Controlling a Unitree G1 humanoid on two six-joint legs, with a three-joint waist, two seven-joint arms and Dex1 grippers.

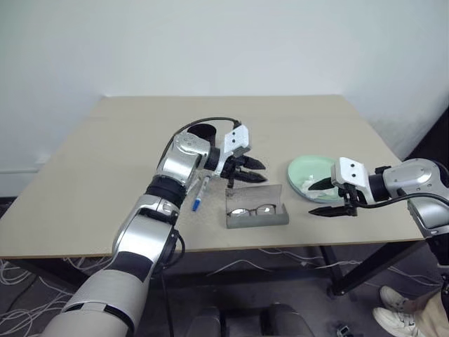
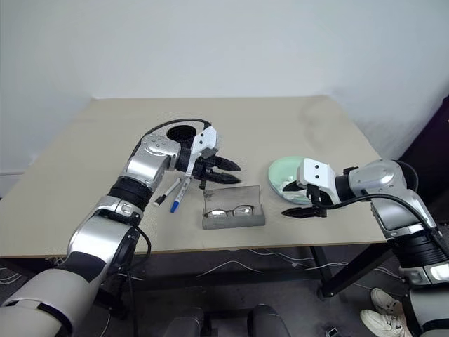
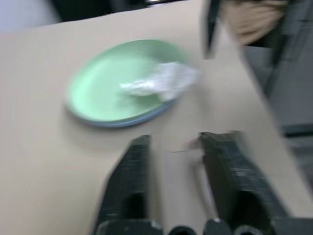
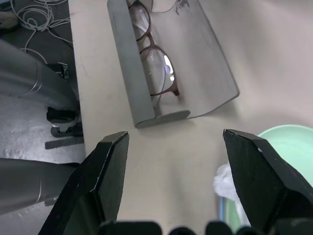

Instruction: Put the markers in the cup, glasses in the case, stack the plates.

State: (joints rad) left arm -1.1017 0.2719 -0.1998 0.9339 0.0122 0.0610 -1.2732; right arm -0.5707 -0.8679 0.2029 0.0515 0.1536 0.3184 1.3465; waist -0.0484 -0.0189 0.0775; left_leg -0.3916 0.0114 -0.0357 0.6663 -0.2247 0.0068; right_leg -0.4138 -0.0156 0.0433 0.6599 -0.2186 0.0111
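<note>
The table [image 1: 105,182] carries everything. The glasses [image 1: 254,210] lie inside the open grey case [image 1: 257,217], which sits close to the table's front edge, about midway along it, with its lid standing up behind. Just left of the case lie the two markers: the blue-capped marker [image 1: 200,194] points its cap toward the front edge, and the black-capped marker [image 2: 165,192] lies right beside it, on the side away from the case. The black cup [image 1: 202,131] stands further back, toward the middle of the table, partly hidden by the left arm.

Toward the table's right edge the mint green plate [image 1: 309,170] rests on the light blue plate [image 3: 146,115], whose rim shows beneath it in the left wrist view; a crumpled white tissue [image 3: 164,82] lies on the green one.

The left gripper [image 1: 247,170] hangs above the table behind the case, its fingers a little apart and holding nothing. The right gripper [image 1: 330,197] hovers at the near rim of the plates, fingers partly open and empty
</note>
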